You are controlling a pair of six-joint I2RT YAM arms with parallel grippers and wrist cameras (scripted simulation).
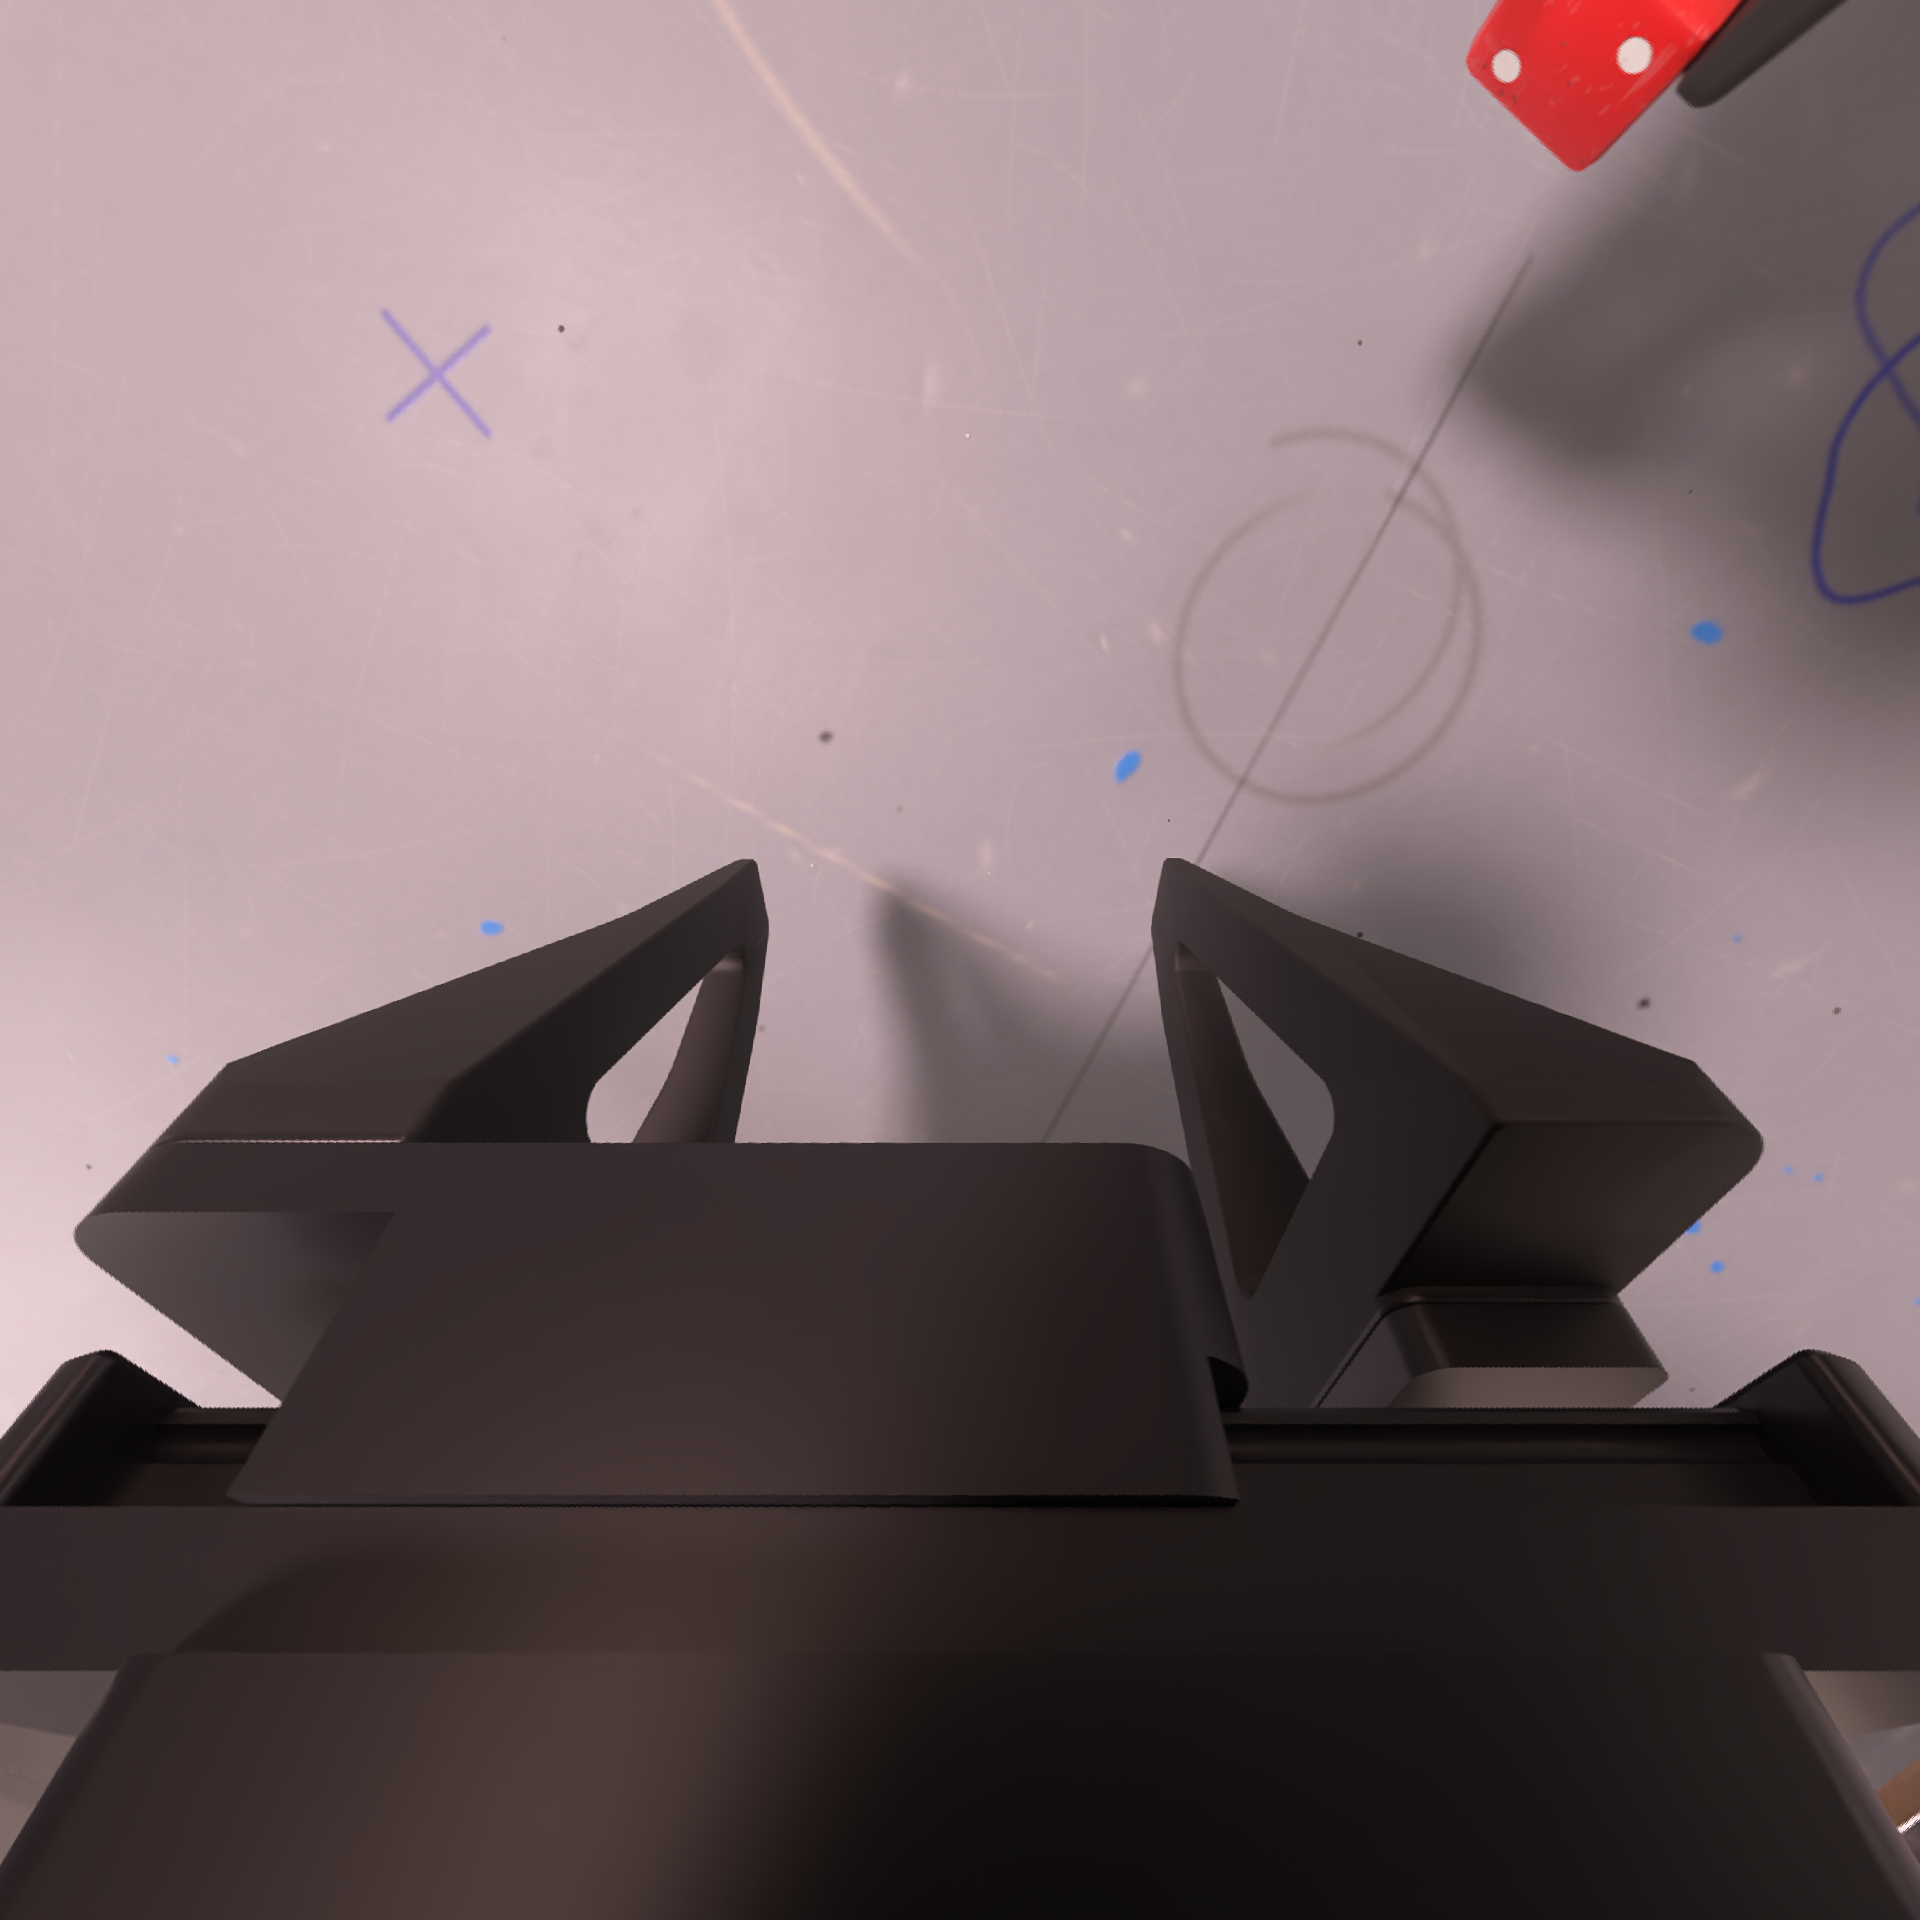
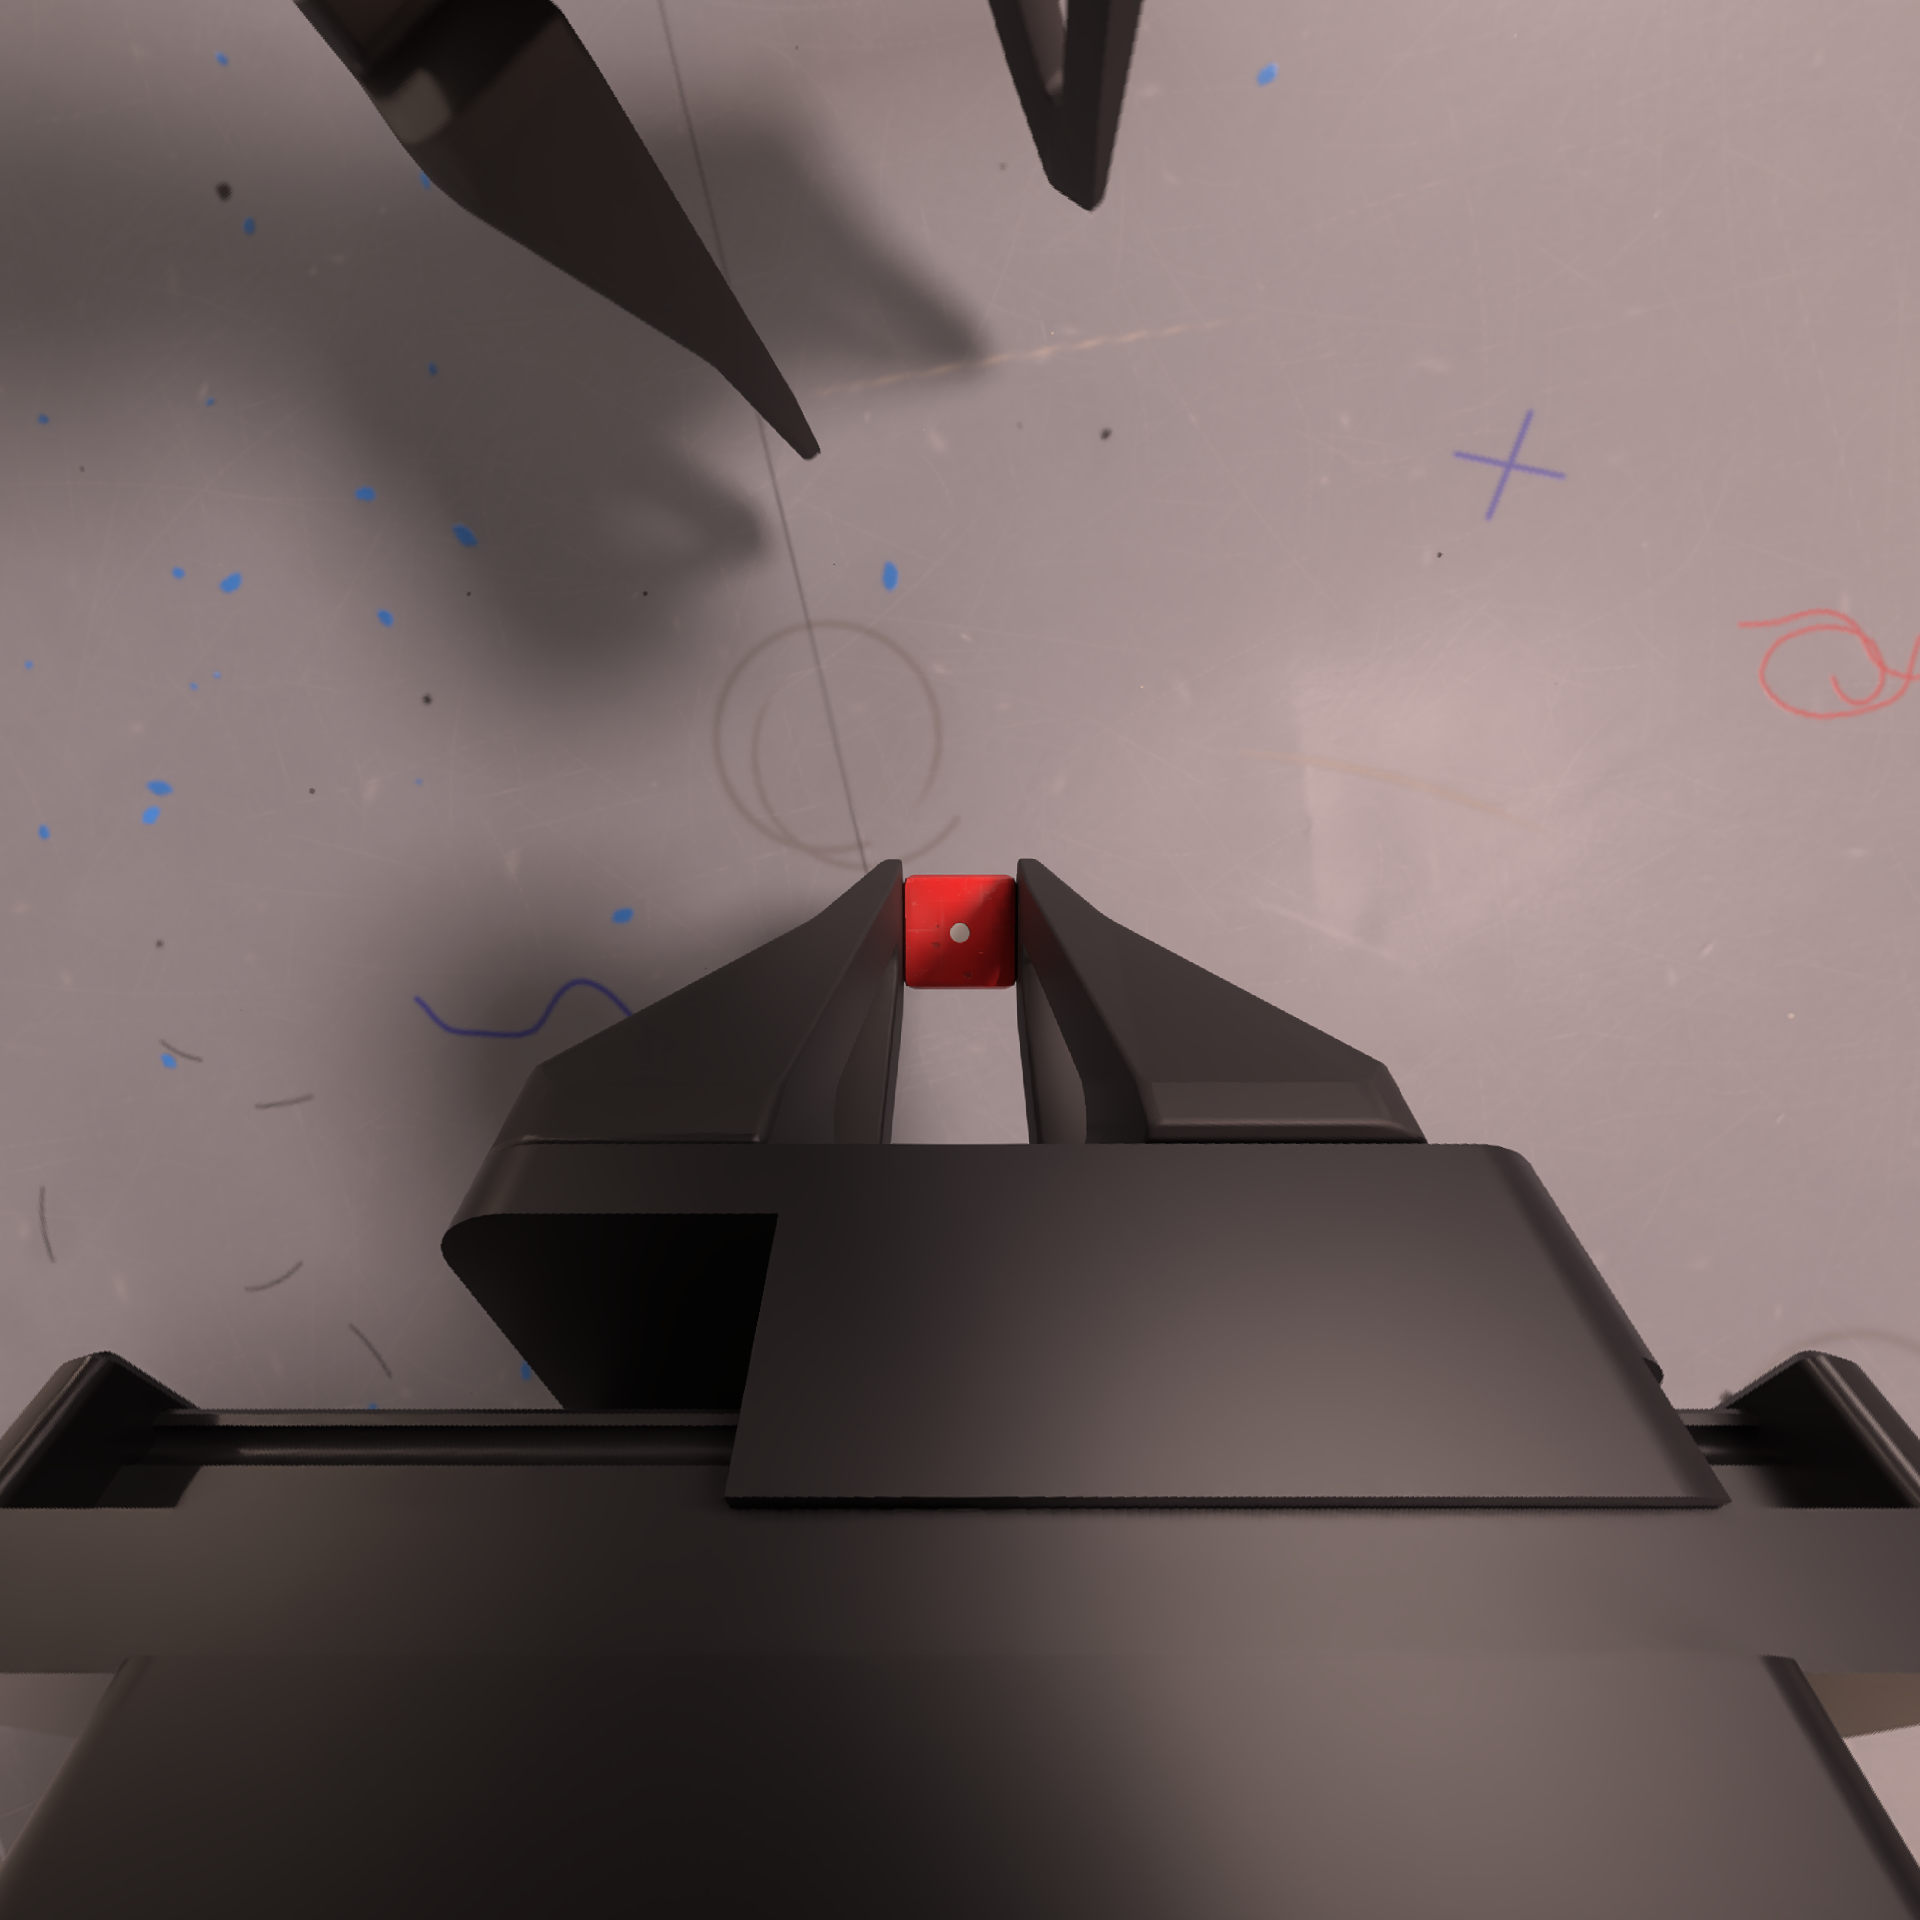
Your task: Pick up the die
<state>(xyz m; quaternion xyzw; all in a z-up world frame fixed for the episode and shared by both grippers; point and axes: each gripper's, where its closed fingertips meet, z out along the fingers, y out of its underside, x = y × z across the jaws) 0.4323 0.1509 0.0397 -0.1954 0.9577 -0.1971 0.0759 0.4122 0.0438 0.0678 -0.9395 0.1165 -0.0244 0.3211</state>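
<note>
The die [image 2: 959,932] is a small red cube with white pips. My right gripper [image 2: 959,883] is shut on the die, which sits between the fingertips with a one-pip face toward the camera, above the table. In the left wrist view the die [image 1: 1569,78] shows at the top right corner, with a dark finger [image 1: 1745,52] of the right gripper against its right side. My left gripper [image 1: 961,883] is open and empty above the table, well away from the die. Its two dark fingers [image 2: 665,260] hang into the top of the right wrist view.
The table [image 1: 727,520] is a scuffed pale grey surface with pen marks: a blue cross [image 1: 436,372], a faint ring [image 1: 1330,623], a thin dark line, blue specks and a red scribble [image 2: 1829,665]. Shadows of both arms fall across it.
</note>
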